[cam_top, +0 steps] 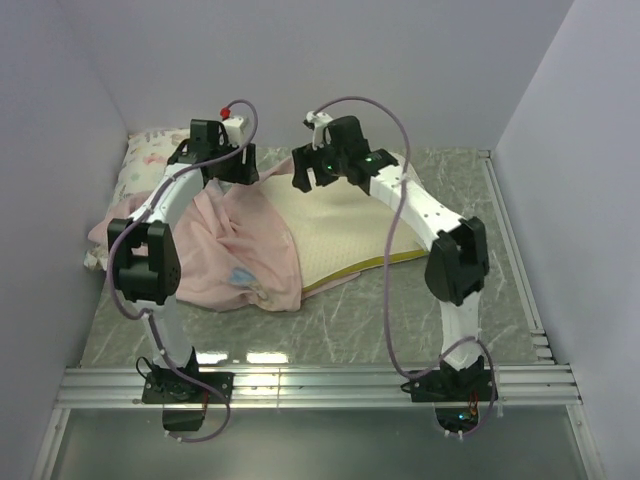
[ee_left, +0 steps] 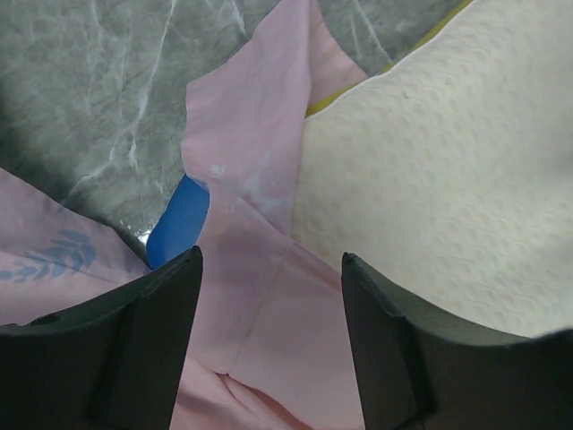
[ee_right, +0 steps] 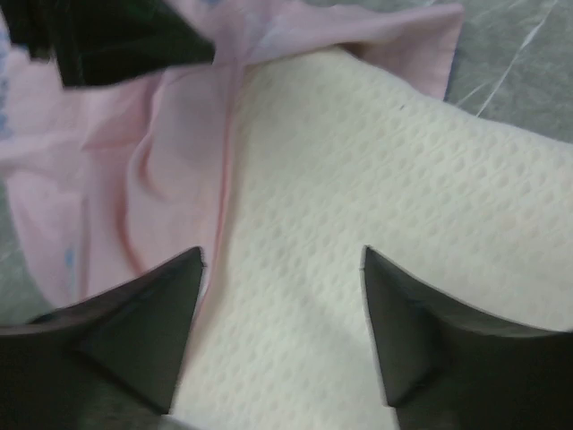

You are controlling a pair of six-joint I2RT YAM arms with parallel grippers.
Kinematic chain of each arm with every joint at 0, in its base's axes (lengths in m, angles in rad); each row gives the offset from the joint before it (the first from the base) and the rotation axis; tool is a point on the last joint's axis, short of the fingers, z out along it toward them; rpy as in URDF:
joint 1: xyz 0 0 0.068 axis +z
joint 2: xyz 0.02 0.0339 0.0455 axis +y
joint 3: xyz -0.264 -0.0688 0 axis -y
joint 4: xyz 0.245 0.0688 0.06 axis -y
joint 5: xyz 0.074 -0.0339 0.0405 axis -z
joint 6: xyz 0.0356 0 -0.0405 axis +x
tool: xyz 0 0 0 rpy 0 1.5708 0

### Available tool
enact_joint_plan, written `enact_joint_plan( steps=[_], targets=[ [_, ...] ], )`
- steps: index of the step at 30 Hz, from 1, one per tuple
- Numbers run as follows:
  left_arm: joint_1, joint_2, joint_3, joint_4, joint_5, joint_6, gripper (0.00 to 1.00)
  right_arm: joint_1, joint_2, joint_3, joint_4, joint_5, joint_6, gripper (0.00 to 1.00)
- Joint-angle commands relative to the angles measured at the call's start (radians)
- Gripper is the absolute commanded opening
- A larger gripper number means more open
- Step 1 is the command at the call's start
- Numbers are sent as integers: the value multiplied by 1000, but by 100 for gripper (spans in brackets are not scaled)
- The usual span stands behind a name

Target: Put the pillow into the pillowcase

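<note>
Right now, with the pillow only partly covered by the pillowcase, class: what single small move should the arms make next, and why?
Probably lower the left gripper and close it on the pillowcase edge lying over the pillow, ready to draw it further across. Both it and the right gripper stand open, holding nothing, and much of the pillow's dimpled face is bare.

Grey marbled bench (cam_top: 400, 315), small floral-print pillow (cam_top: 145, 165) lying in its far-left corner, aluminium rails (cam_top: 330, 385) along the near edge
</note>
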Motion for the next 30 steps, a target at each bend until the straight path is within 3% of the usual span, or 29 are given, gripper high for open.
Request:
enact_joint_plan(
  steps=[1, 5, 8, 11, 15, 16, 19, 25, 30],
  targets=[
    [3, 25, 92, 45, -17, 2, 69, 8, 149, 117, 43, 172, 16, 88],
    [9, 68, 105, 63, -3, -5, 72, 5, 302, 221, 91, 204, -30, 95],
    [22, 84, 115, 60, -4, -16, 74, 10, 439, 367, -33, 114, -28, 96],
    [33, 109, 139, 26, 11, -15, 75, 23, 504, 386, -156, -7, -90, 90],
    [42, 115, 119, 5, 60, 2, 75, 65, 430, 144, -129, -110, -130, 66],
    [42, 115, 113, -3, 92, 7, 75, 71, 377, 20, -103, -122, -127, 63],
    [43, 109, 93, -44, 176, 13, 74, 80, 308, -131, -49, -147, -114, 51],
    [48, 36, -6, -171, 292, 28, 74, 80, 211, -252, -9, -193, -76, 35],
    [56, -95, -138, -279, 272, 103, 75, 83, 162, -292, 2, -211, -64, 9]
  ],
)
